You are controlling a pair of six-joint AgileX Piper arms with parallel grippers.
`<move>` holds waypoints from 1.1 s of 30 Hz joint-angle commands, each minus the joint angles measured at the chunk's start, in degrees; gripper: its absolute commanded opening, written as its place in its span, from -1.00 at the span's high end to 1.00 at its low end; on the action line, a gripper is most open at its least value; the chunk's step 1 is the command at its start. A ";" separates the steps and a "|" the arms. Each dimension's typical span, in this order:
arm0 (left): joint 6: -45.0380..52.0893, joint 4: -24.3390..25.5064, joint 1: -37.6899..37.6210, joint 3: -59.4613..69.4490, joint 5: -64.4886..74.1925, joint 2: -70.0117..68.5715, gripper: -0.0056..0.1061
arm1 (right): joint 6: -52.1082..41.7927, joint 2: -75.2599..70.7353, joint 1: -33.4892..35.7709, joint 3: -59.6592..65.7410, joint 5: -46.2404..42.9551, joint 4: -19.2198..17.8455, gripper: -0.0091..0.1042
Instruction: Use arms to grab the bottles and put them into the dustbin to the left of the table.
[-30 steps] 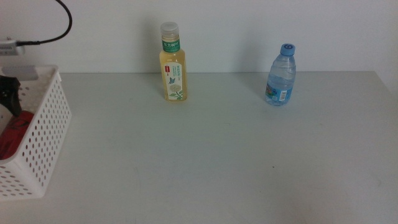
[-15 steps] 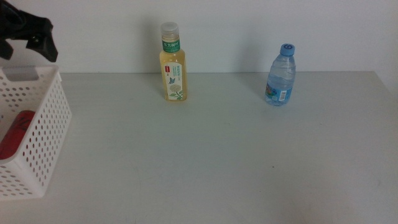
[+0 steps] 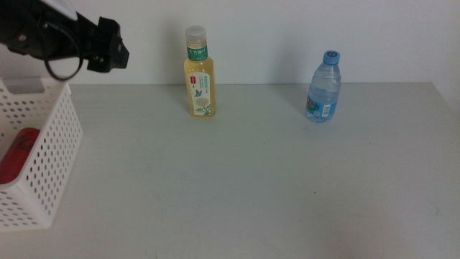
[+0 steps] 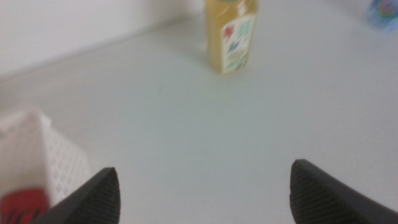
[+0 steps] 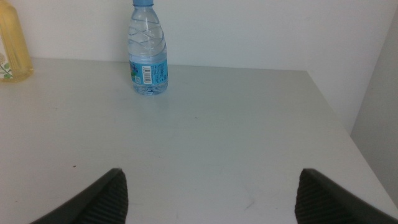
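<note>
two bottles (image 3: 200, 72) stand upright, caps up; left end effector (image 4: 202, 186) spread apart, empty.

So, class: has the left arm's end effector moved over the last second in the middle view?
Yes. The left end effector has risen out of the dustbin and swung right, toward the yellow bottle.

On my screen the surface (image 3: 251, 173) is plain pale grey-white. The tea bottle (image 3: 199, 73) holds yellow liquid, with a green label and a pale cap. The water bottle (image 3: 325, 88) is clear with a blue cap and blue label. The dustbin (image 3: 44, 169) is white, dotted with small holes; a red can (image 3: 17, 154) shows inside. My left pincer (image 3: 108, 49) is black.
</note>
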 commanded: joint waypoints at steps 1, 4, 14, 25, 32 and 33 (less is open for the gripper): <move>-1.25 1.23 -1.98 7.41 -13.77 -7.53 -0.77 | -0.35 -1.21 0.10 -0.55 -4.10 -0.47 -0.82; -1.25 0.54 -2.65 19.37 -23.80 -13.11 -0.77 | -0.35 -1.21 0.10 -0.55 -4.10 -0.47 -0.82; -2.58 0.00 -2.65 40.27 -40.30 -21.42 -0.77 | -0.35 -1.21 0.10 -0.55 -4.10 -0.47 -0.82; -4.97 -1.38 -2.59 42.50 -40.48 -21.04 -0.77 | -0.35 -1.21 0.10 -0.55 -4.10 -0.47 -0.82; -6.13 -3.34 -2.64 42.57 -44.68 -14.26 -0.77 | -0.35 -1.21 0.10 -0.55 -4.10 -0.47 -0.82; -6.06 -3.34 -2.64 42.57 -45.93 -12.96 -0.77 | -0.35 -1.21 0.10 -0.55 -4.10 -0.47 -0.82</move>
